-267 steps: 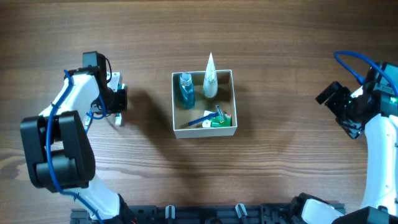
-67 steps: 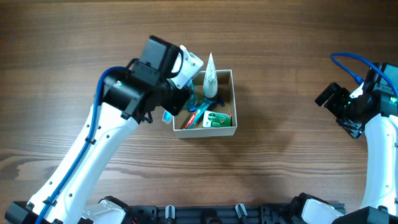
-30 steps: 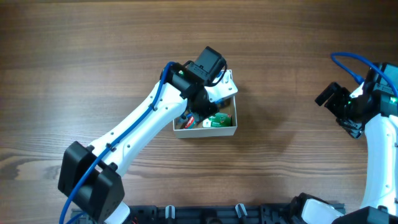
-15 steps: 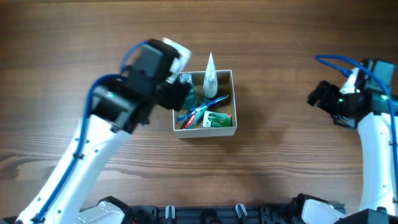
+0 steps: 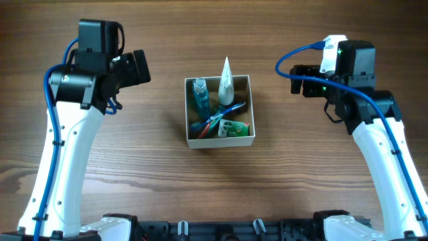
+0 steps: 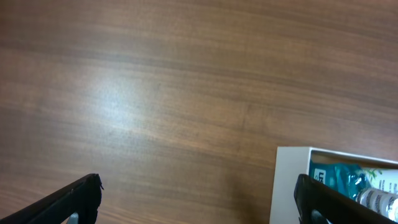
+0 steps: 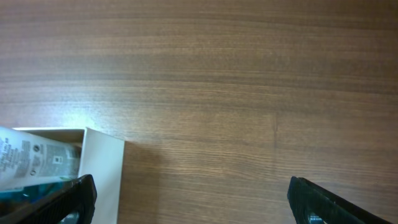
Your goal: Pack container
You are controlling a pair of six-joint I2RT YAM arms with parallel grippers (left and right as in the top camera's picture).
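Left gripper (image 6: 196, 199) and right gripper (image 7: 189, 199) are both spread and empty. The white tapered tube (image 5: 226, 80) overhangs the far wall of the square white-walled cardboard container (image 5: 221, 142). A passing arm could clip the tube and tip it out.

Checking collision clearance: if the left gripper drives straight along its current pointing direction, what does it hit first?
Likely bare table: the open left gripper frames wood in its wrist view, with the container's corner by one finger. Depth is unclear; that finger might clip the wall.
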